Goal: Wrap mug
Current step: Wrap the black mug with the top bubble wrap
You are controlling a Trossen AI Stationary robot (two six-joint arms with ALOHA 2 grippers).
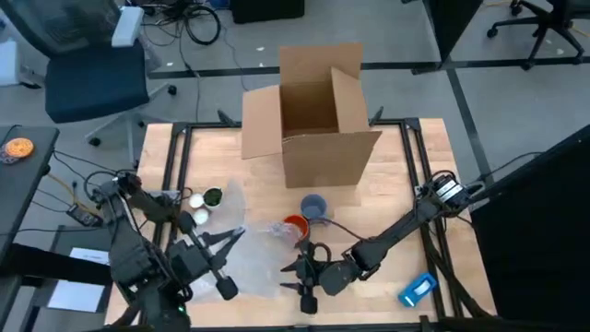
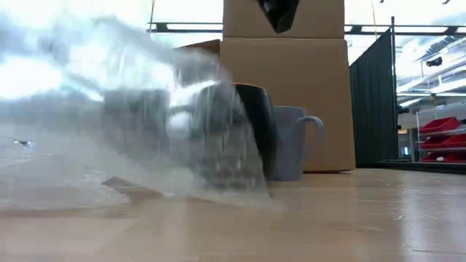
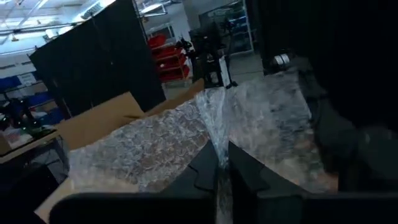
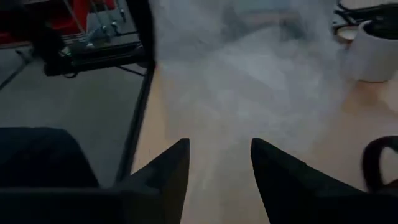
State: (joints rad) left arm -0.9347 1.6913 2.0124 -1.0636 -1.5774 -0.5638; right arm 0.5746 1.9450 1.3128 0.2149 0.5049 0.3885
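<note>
Two dark arms work over a wooden table strewn with three mugs: an orange-red mug and a grey-blue mug at centre frame in the high view, and a white mug with something dark green inside at centre left. One open cardboard box stands at upper centre, and one small blue box lies at lower right. One sheet of bubble wrap spreads across the lower centre. The left gripper, at lower left, has its jaws closed on a pinched edge of the wrap, lifting it. The right gripper, at lower centre beside the wrap, has its jaws apart and holds nothing. The orange-red mug sits at the wrap's right edge; whether it stands upright or tips cannot be told. In the low view the grey-blue mug stands upright, handle to the right
</note>
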